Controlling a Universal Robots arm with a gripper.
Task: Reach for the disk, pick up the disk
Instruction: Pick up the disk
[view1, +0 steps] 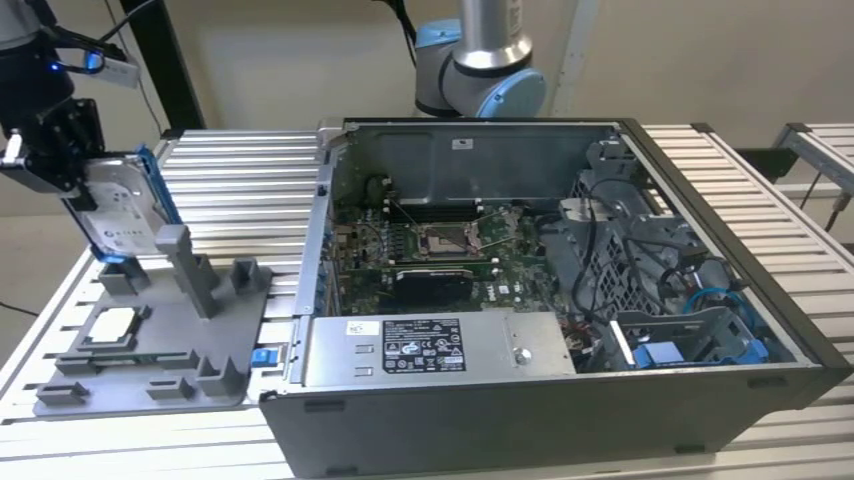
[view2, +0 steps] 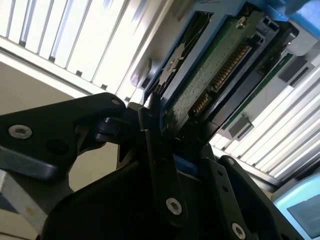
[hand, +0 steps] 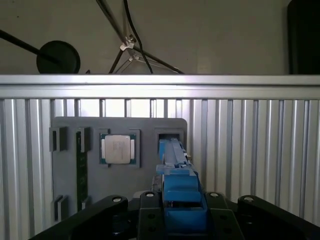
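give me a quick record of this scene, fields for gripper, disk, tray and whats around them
gripper: gripper at the exterior view's left, above the tray, fingers shut on the disk
disk: disk held upright on edge, green circuit-board side seen in the second wrist view
disk vs tray: lower end close to the tray's stand; cannot tell if it is clear of it
tray: grey tray on the slatted table, square silver chip seated in it
nearby: open computer case to the exterior view's right of the tray

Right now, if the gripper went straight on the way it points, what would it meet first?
Probably the grey fixture tray, at the slot beneath the disk the gripper holds; depth is unclear.
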